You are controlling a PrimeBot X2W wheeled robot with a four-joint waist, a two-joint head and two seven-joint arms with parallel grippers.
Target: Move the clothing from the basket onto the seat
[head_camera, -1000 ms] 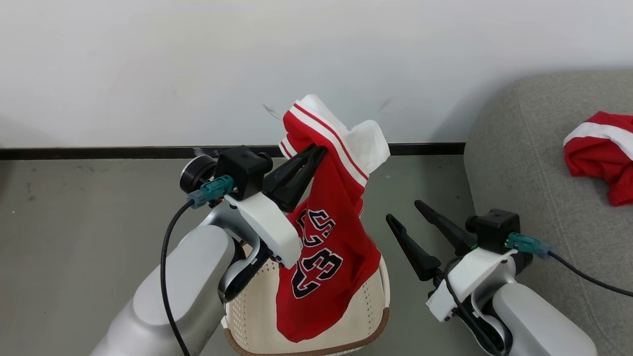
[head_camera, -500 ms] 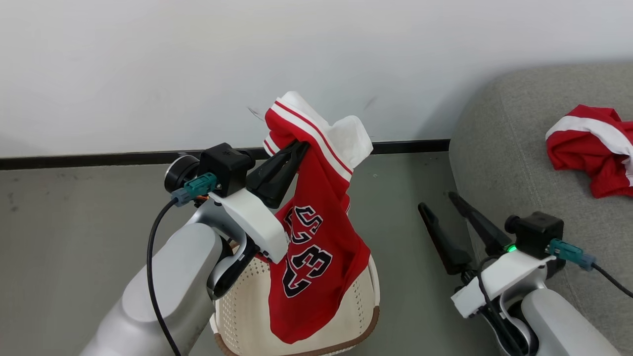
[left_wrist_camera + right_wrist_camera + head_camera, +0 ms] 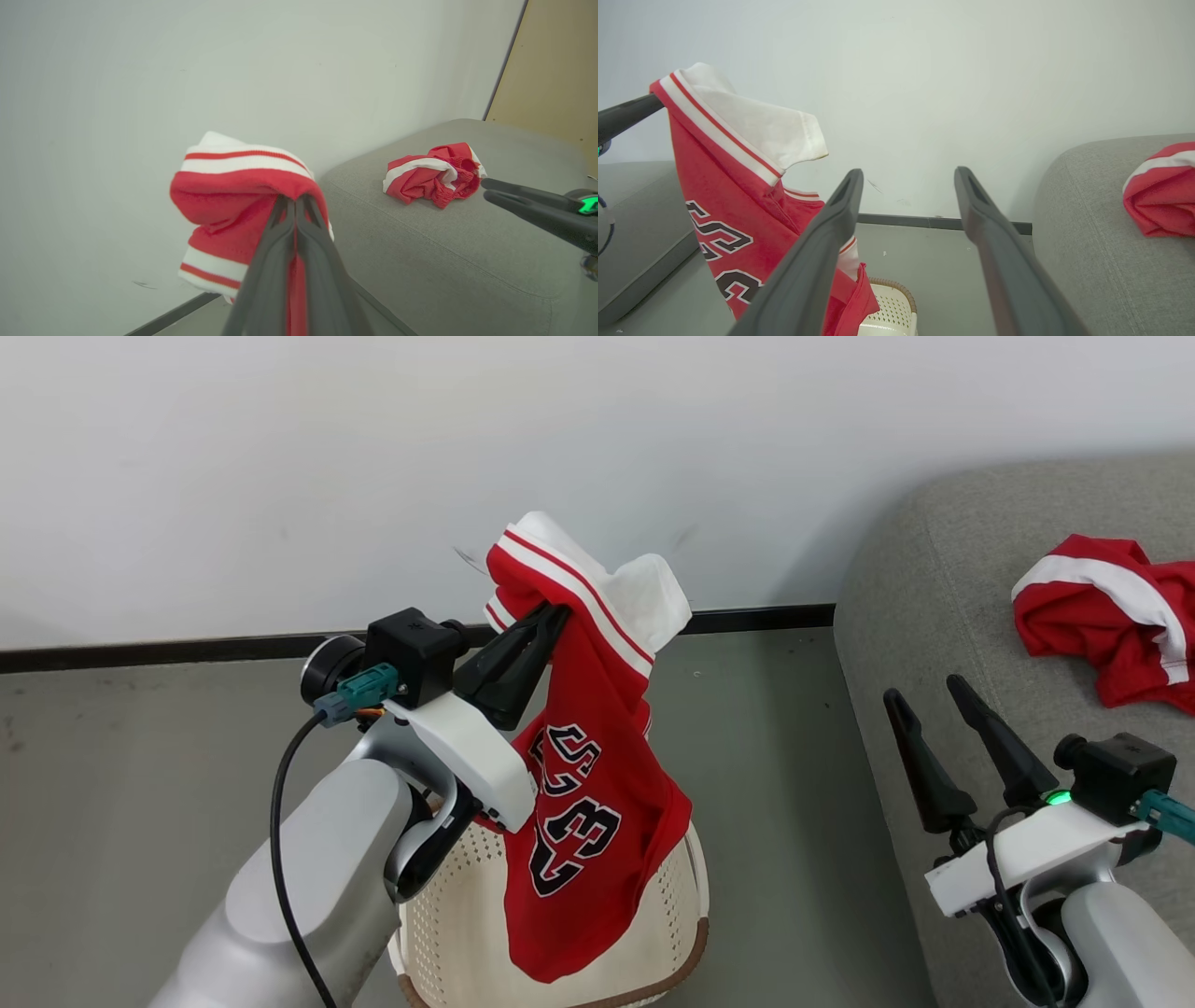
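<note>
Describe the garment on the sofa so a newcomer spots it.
Find the big grey sofa at the head view's right. On it lies a crumpled red garment with a white band. Unlike the lettered red jersey hanging from the left tool, it lies loose and shows no lettering.

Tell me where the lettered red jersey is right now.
Head view, centre-left: the jersey hangs from the shut left tool above the basket, left of the sofa.

Partly hidden black-and-white "23" on the red jersey (image 3: 616,747)
</note>
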